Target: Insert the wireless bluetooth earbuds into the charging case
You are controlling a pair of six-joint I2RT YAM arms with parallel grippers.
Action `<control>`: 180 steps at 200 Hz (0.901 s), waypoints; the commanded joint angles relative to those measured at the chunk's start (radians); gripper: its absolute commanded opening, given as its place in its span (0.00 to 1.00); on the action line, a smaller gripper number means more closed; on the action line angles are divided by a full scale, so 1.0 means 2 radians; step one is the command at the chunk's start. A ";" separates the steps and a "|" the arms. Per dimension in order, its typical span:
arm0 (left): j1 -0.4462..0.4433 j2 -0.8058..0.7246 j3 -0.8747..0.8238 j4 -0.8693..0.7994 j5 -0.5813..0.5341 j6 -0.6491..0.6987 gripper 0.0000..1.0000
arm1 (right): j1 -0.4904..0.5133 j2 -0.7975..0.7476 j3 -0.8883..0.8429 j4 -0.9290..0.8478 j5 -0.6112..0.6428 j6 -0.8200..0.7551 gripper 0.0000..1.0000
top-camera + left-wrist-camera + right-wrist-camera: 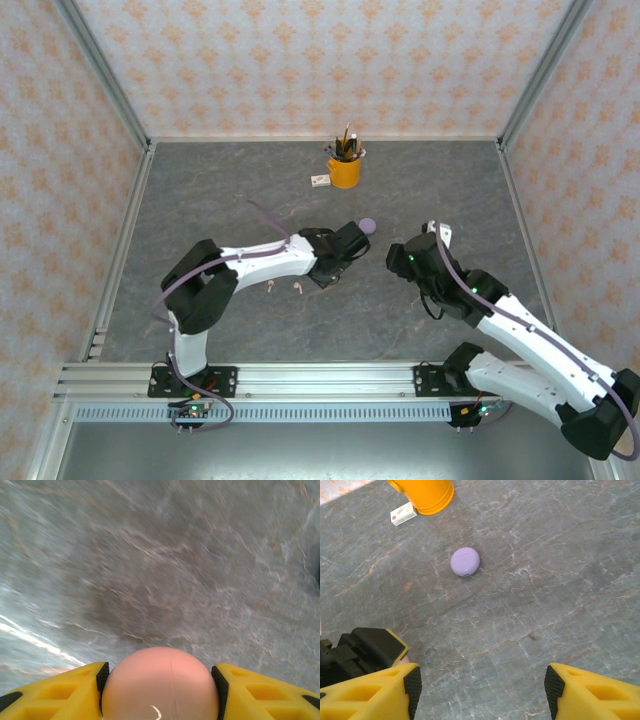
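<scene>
Worktop (200, 200): grey marbled stone between patterned walls (300, 60).
Pink earbuds (298, 288): two lie loose side by side, left of centre; we find them too small to read which way the stems point.
Left tool (160, 677): pinching a round pink case (150, 695), seemingly shut.
Purple case (465, 561): resting between the tools.
Right tool (482, 690): spread, holding nothing.
Progress: we judge nothing inserted yet.

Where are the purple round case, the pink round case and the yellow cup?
purple round case (465, 561), right wrist view, middle of its lid.
pink round case (160, 682), left wrist view, middle of its dome.
yellow cup (344, 176), top view, its outer wall.
</scene>
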 commanded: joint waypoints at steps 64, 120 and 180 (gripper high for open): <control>-0.022 0.100 0.081 -0.027 0.023 -0.028 0.57 | -0.004 -0.060 -0.030 -0.047 0.023 0.027 0.68; -0.024 0.100 0.092 -0.016 0.032 -0.034 0.94 | -0.004 -0.075 -0.026 -0.075 0.011 0.038 0.68; -0.011 0.051 0.120 -0.032 0.013 0.012 1.00 | -0.004 -0.083 -0.017 -0.107 -0.015 0.066 0.69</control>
